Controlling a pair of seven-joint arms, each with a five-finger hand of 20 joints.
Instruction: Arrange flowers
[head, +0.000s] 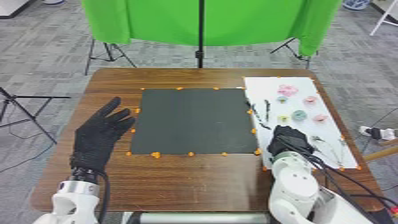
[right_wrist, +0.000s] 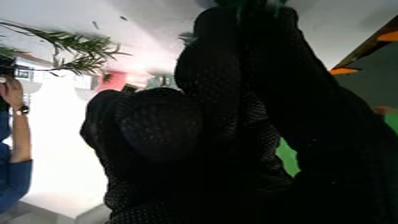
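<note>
White, smooth-shelled arm sections come in from the bottom edge of the head view, leading to hands in black fabric gloves. On the left side, the left hand (head: 96, 137) is at the brown, wood-grained table (head: 169, 177), its fingers extended and loosely spread, thumb apart, with nothing in its grasp. Between the arms lies a flat, rectangular dark grey mat (head: 191, 120), edged with small orange markers (head: 155, 155). To its right is a smooth white sheet (head: 266, 87) with artificial flowers on it: a ruffled pink flower (head: 288, 90) at the far end, and rounder, smaller pink, teal and yellowish heads nearer. Thin dark stems (head: 258, 114) lie by the sheet's mat side, and slender pale sprigs (head: 341, 145) lie near the right hand (head: 289, 139), which is over the near part. Whether that hand is open or closed on anything, I cannot tell. Farther off is a rounded blue-and-white vessel (head: 357, 4) on the floor; its inside cannot be made out.

In the right wrist view, the glove has a dimpled, mesh-like knit. Beside it, narrow pointed leaves line a green sprig (right_wrist: 84, 47), apart from the glove.
</note>
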